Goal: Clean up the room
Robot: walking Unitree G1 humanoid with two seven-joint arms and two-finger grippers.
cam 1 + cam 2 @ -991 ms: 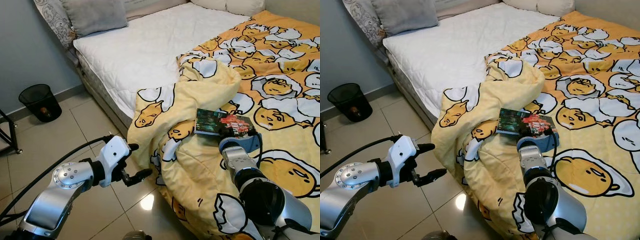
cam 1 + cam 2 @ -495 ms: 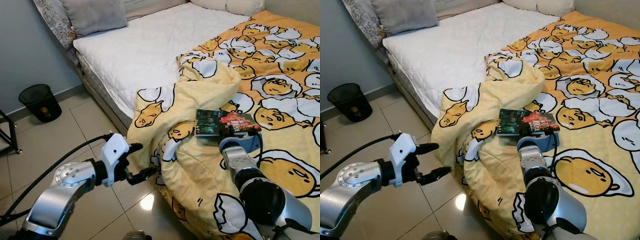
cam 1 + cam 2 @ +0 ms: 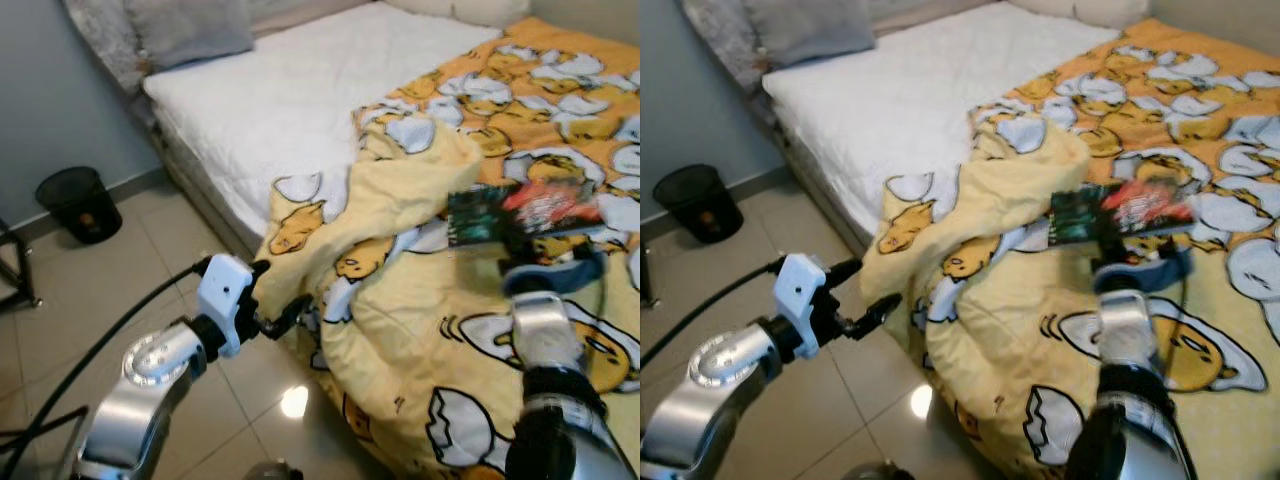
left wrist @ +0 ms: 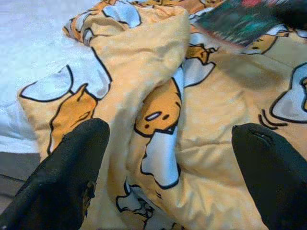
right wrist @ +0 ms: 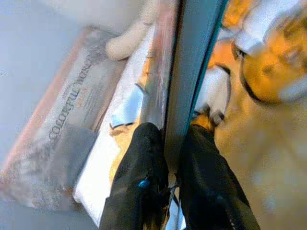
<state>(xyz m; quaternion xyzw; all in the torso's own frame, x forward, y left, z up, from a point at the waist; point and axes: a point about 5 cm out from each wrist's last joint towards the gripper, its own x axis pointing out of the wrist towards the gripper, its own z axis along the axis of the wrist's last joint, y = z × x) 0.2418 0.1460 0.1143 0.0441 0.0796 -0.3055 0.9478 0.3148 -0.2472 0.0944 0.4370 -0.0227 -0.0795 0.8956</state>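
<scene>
Two hands at work, taken from left to right. Left hand (image 3: 275, 312) high over the tiled floor (image 3: 150, 255), fingers spread apart and empty, aimed at about 2 o'clock toward the bunched fold of the yellow duvet (image 3: 400, 250) that spills off the bed (image 3: 300, 100) edge; fold just beyond the fingertips, apparently not yet touched, and nearer this arm than the other. Further right, right hand (image 5: 165, 167) clamped shut on the book (image 3: 515, 210), gripping it by one edge. Book lifted clear of the duvet, long axis running roughly 9 to 3 o'clock with a slight upward tilt at the 3 o'clock end. Wastebasket (image 3: 78, 203) well apart, at about 10 o'clock from the left hand. Likely next: somewhere off the bed for the book.
</scene>
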